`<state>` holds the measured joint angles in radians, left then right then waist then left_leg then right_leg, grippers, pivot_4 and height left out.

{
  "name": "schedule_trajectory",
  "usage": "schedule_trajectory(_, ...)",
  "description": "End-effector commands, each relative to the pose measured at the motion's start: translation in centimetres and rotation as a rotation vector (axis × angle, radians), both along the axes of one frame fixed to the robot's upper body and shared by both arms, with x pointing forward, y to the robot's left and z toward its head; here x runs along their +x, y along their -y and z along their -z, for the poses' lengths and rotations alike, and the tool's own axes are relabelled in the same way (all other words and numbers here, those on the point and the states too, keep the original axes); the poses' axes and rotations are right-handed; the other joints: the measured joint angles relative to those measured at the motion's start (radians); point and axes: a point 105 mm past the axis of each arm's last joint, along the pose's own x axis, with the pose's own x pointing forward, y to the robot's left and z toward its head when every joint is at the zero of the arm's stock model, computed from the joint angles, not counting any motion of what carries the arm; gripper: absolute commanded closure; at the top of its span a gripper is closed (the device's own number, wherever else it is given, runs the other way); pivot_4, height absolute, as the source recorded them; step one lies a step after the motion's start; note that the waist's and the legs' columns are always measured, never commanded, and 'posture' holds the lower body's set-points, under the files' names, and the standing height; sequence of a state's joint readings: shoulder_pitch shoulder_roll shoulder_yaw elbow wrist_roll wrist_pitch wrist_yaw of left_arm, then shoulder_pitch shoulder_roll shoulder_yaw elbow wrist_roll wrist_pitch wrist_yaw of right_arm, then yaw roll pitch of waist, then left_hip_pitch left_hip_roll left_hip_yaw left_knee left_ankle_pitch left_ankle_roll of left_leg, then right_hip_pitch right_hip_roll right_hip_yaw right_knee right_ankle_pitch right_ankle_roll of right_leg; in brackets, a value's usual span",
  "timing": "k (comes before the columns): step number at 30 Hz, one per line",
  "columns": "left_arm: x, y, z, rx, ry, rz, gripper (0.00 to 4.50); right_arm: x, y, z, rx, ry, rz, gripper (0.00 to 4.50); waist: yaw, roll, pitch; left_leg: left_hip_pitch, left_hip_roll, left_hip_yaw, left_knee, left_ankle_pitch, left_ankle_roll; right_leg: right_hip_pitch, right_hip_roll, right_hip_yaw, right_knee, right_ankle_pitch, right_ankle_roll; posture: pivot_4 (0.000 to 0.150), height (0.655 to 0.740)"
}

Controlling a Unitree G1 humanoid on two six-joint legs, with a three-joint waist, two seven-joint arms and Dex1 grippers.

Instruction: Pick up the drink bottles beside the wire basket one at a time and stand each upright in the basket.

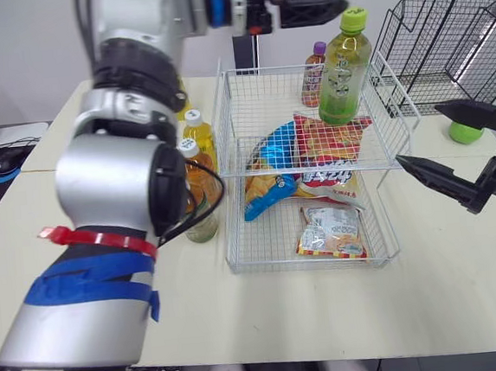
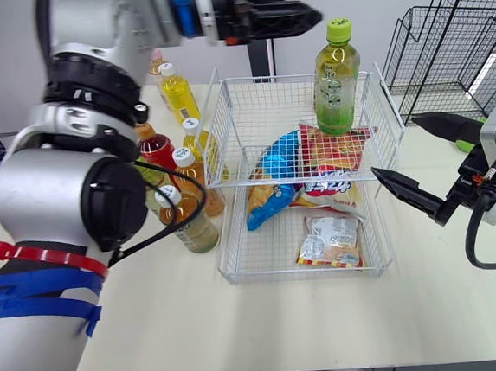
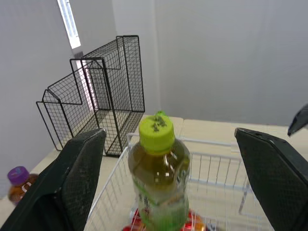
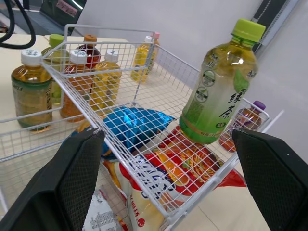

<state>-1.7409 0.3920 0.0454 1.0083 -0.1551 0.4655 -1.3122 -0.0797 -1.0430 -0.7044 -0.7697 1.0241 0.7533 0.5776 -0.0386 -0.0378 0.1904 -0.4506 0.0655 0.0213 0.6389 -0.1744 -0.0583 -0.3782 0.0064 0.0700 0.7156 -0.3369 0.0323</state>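
Note:
A green-tea bottle (image 1: 343, 69) with a lime cap stands upright on the upper shelf, above the snack bags, at the back right of the white wire basket (image 1: 264, 69). My left gripper (image 1: 323, 1) hovers open just left of the bottle's cap; in the left wrist view its fingers (image 3: 72, 178) are spread wide and do not touch the bottle (image 3: 159, 178). Several more drink bottles (image 2: 184, 169) stand on the table left of the basket. A purple-capped bottle (image 1: 314, 71) stands behind it. My right gripper (image 1: 419, 136) is open and empty to the right of the basket, level with its right wall.
Inside the basket lie a blue snack bag (image 1: 272, 162), a red snack bag (image 1: 328, 157) and a small packet (image 1: 330, 230). Black wire racks (image 1: 451, 29) stand at the back right. A small green object (image 1: 465, 132) sits on the table behind my right gripper.

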Motion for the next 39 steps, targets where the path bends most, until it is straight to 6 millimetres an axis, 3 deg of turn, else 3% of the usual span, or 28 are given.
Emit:
schedule_trajectory(1,-1.9,-2.8,-1.6,-0.004,0.058,0.001,0.05,-0.6,-0.2,-1.0,-0.016,0.02,-0.048,0.0,-0.001,0.0,0.0,0.0,0.0,0.0,0.0,0.0,0.0,0.0,0.0,0.0,0.0,0.0,0.0,0.15,0.7347)
schedule_trajectory(10,-4.7,-14.3,-0.2,-0.046,0.11,-0.366,0.05,-0.8,-3.4,-1.0,-0.033,-0.03,-0.296,0.0,-0.01,0.0,0.0,0.0,0.001,-0.007,0.004,0.0,0.0,0.004,0.0,-0.005,0.0,0.0,0.0,0.15,0.7347)
schedule_trajectory(16,-6.3,-22.6,4.1,0.028,0.091,-0.672,0.05,0.1,-5.2,-0.4,-0.037,-0.064,-0.394,0.0,-0.009,0.0,0.0,0.002,0.001,-0.009,0.005,0.0,0.0,0.006,-0.001,-0.007,0.001,0.0,0.0,0.15,0.7347)
schedule_trajectory(20,-7.3,-26.0,8.6,0.0,-0.062,-0.759,0.05,-0.2,-7.1,-0.1,-0.021,-0.072,-0.464,0.0,0.0,0.0,0.0,0.001,0.001,-0.01,0.005,0.0,0.0,0.006,-0.001,-0.008,0.001,0.0,0.0,0.15,0.7347)
schedule_trajectory(24,-7.3,-25.6,12.8,-0.043,-0.152,-0.786,0.05,-0.6,-7.6,0.3,-0.023,-0.079,-0.483,0.0,0.015,0.0,0.0,0.001,0.002,-0.011,0.006,0.0,0.001,0.006,-0.005,-0.01,0.001,0.0,-0.001,0.15,0.7347)
schedule_trajectory(26,-7.2,-25.0,13.6,-0.054,-0.148,-0.795,0.05,-0.7,-7.7,0.4,-0.024,-0.081,-0.482,0.0,0.019,-0.001,0.0,0.0,0.004,-0.011,0.006,0.001,0.002,0.007,-0.007,-0.011,0.001,0.0,-0.001,0.15,0.7347)
schedule_trajectory(30,-6.3,-22.6,14.4,-0.154,-0.126,-0.846,0.05,-1.2,-7.5,0.7,-0.027,-0.093,-0.468,0.0,0.021,-0.005,-0.002,0.0,0.002,-0.012,0.006,0.002,0.003,0.008,-0.008,-0.012,0.001,0.0,-0.001,0.15,0.7347)
schedule_trajectory(39,-4.3,-20.2,15.1,-0.252,-0.083,-1.075,0.05,-0.8,-7.0,0.6,-0.028,-0.104,-0.453,0.0,0.007,-0.006,-0.002,0.001,-0.001,-0.013,0.006,0.002,0.003,0.008,-0.005,-0.01,0.002,0.0,0.0,0.15,0.7347)
